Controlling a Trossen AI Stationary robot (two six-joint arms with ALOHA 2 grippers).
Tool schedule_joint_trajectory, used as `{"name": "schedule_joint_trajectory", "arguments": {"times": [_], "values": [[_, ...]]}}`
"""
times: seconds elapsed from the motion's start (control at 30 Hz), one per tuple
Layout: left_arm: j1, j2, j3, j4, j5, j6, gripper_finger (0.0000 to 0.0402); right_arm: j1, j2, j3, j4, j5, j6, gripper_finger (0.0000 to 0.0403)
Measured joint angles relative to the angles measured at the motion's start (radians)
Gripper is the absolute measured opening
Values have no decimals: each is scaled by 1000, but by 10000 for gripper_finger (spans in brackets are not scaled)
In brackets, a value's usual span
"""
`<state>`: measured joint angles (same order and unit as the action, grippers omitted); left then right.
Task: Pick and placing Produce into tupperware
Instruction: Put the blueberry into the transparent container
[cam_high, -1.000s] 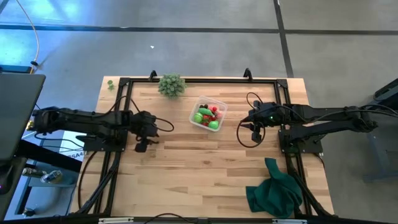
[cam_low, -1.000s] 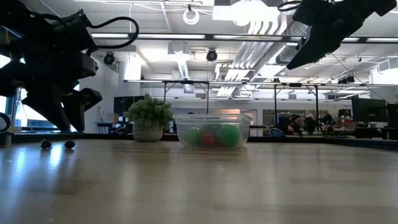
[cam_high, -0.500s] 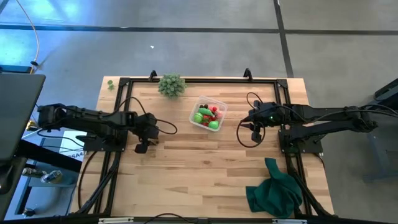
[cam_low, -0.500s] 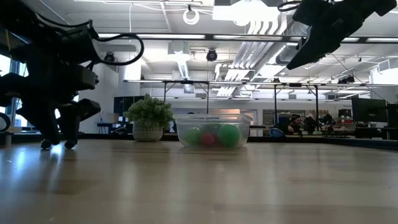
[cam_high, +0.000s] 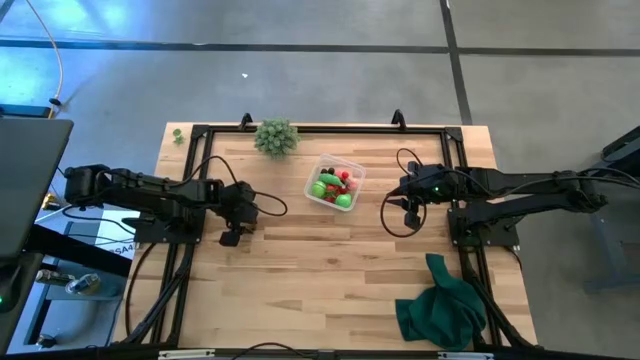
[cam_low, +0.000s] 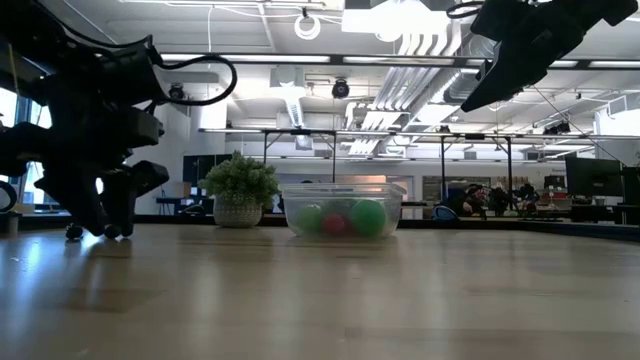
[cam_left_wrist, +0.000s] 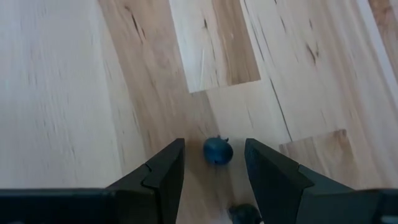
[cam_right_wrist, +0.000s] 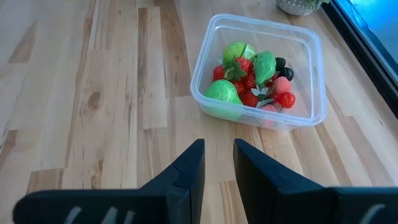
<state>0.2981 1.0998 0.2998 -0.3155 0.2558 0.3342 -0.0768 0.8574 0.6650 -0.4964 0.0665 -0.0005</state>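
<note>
Fingers of the left gripper (cam_left_wrist: 214, 163) stand parted low over the wooden table (cam_high: 330, 270), straddling a small dark blue berry (cam_left_wrist: 217, 150) without touching it, while a second dark piece (cam_left_wrist: 244, 213) lies just beside one finger. Across the table the right gripper (cam_right_wrist: 218, 163) hangs raised and empty with only a narrow gap between its fingers, facing the clear tupperware (cam_right_wrist: 311, 50), which sits near the table's far edge and holds the produce (cam_right_wrist: 250, 78), green pieces heaped with red and dark berries.
</note>
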Motion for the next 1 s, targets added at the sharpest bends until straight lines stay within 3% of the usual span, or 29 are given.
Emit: {"name": "schedule_joint_trajectory", "arguments": {"times": [0.77,1.0], "values": [[0,0,0,1,6,-54,158,0,0,0,0,-4,0,75],[0,0,0,2,24,-62,115,0,0,0,0,-3,0,75]]}}
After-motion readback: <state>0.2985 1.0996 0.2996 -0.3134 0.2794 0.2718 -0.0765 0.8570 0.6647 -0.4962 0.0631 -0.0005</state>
